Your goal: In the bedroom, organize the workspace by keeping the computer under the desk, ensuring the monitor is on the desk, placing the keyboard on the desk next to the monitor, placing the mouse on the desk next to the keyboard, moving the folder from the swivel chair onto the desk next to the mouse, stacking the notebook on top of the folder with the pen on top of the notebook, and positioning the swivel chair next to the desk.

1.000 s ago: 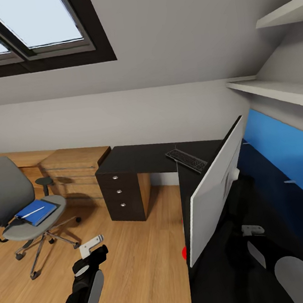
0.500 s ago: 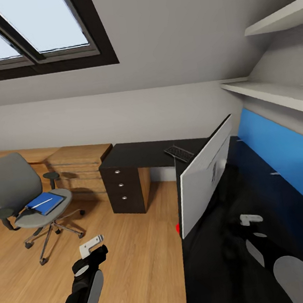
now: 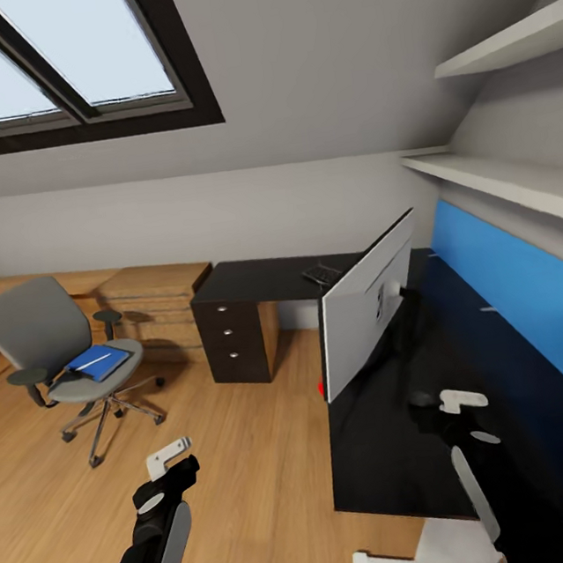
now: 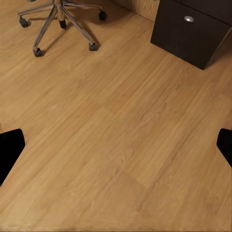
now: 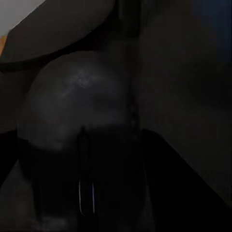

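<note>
Black mouse (image 5: 84,145) sits dead ahead of the right gripper (image 3: 461,400), jaws unclear; left gripper (image 3: 167,456) jaws apart.

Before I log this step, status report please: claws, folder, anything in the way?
Left claw open over bare floor, empty. Right claw over the desk, state unclear. Blue folder on the swivel chair. Monitor on desk.

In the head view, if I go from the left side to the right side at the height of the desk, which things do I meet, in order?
Swivel chair with the blue folder on its seat → light-wood chest → black drawer unit → keyboard → monitor → blue wall panel.
</note>
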Robot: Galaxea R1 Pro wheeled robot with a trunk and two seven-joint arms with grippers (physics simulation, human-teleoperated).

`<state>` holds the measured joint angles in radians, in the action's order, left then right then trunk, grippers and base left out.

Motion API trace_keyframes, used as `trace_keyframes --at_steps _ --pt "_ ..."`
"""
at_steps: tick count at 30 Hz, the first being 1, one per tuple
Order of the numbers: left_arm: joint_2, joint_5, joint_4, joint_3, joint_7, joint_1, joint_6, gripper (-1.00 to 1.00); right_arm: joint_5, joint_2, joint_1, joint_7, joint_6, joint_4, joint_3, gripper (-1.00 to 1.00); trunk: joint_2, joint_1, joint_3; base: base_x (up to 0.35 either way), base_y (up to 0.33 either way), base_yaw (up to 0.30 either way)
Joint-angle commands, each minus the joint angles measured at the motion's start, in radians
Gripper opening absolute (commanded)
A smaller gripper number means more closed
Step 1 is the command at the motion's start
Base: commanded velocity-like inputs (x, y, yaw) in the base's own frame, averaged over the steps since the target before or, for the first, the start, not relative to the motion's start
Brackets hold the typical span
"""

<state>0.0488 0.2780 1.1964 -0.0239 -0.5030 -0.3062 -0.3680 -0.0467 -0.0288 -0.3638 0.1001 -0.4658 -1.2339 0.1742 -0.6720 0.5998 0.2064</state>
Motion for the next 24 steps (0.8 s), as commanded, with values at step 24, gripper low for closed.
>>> trace_keyframes --at_steps 24 --pt "-0.001 0.009 -0.001 -0.001 -0.002 0.0 0.0 1.0 -0.036 -0.065 0.042 0.006 -0.087 -0.079 -0.06 -1.0 0.041 -0.023 -0.026 -0.185 0.079 0.0"
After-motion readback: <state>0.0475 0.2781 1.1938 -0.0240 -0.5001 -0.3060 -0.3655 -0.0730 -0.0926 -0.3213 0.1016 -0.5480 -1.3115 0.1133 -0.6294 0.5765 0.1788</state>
